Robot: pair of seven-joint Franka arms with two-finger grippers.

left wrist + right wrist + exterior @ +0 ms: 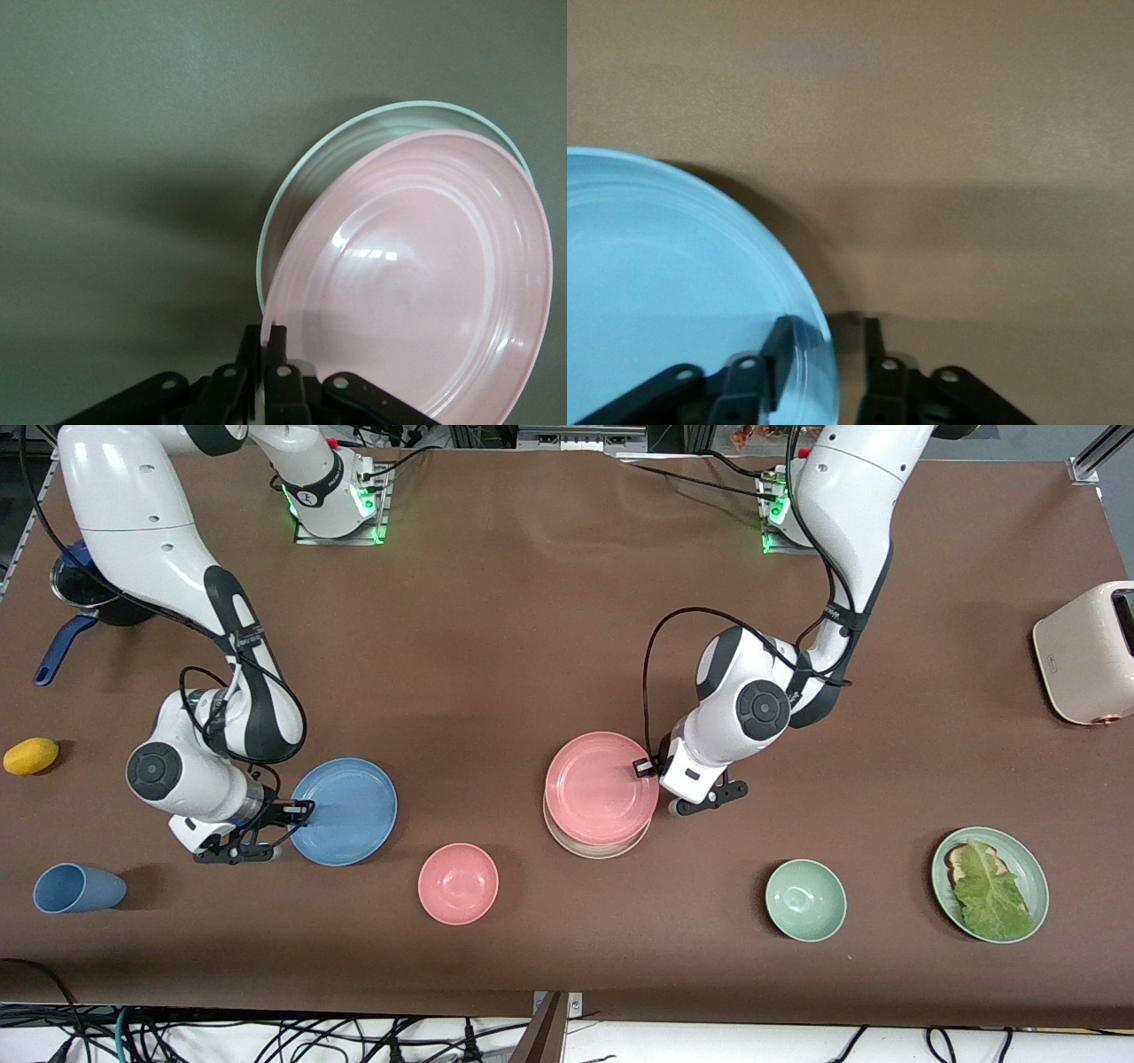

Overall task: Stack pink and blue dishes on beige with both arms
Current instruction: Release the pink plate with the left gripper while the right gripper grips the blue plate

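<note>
Left end effector [645,768] closed on the rim of the pink plate [601,787], at the side toward the left arm's end of the table [532,602]. The left wrist view shows the pink plate [416,283] pinched between the fingers [276,354] and held over the beige plate [589,847], which lies near the middle of the table; its rim [292,190] shows past the pink one.

Right end effector [297,811] open astride the rim of the blue plate [344,811], which lies toward the right arm's end. In the right wrist view one finger [780,354] lies over the blue plate [664,283], the other [873,341] outside its rim, not yet closed.
</note>
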